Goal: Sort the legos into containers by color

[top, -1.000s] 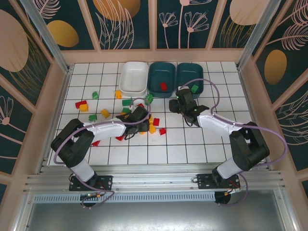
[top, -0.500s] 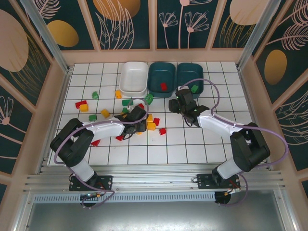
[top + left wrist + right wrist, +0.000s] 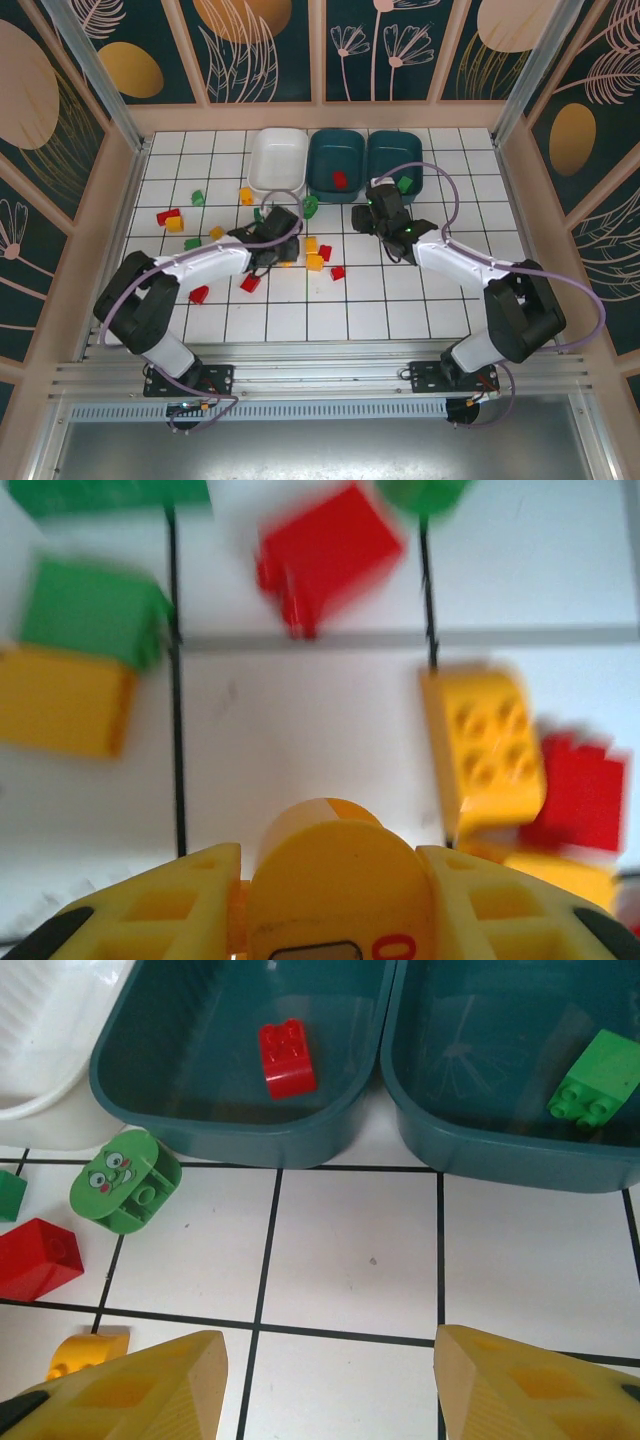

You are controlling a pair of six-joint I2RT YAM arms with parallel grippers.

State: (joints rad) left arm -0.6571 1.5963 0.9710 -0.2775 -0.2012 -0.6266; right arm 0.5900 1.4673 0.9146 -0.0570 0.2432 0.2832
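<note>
White tiled table [image 3: 400,300] with black grid lines, enclosed by dark floral wall panels [image 3: 260,45]. Three bins stand in a row at the far edge: white bin [image 3: 278,165], middle teal bin [image 3: 328,155] holding a red brick [image 3: 339,179], right teal bin [image 3: 388,158] holding a green brick [image 3: 404,184]. Loose legos [image 3: 315,262] are scattered left of centre. The left gripper [image 3: 328,858] is clamped on a round yellow brick [image 3: 320,830]. The right gripper [image 3: 330,1345] has its fingers apart, just before the teal bins.

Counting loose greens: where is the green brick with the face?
In the right wrist view, the green face brick lies on the table at left, just before the middle teal bin's near corner, a red brick beside it.
</note>
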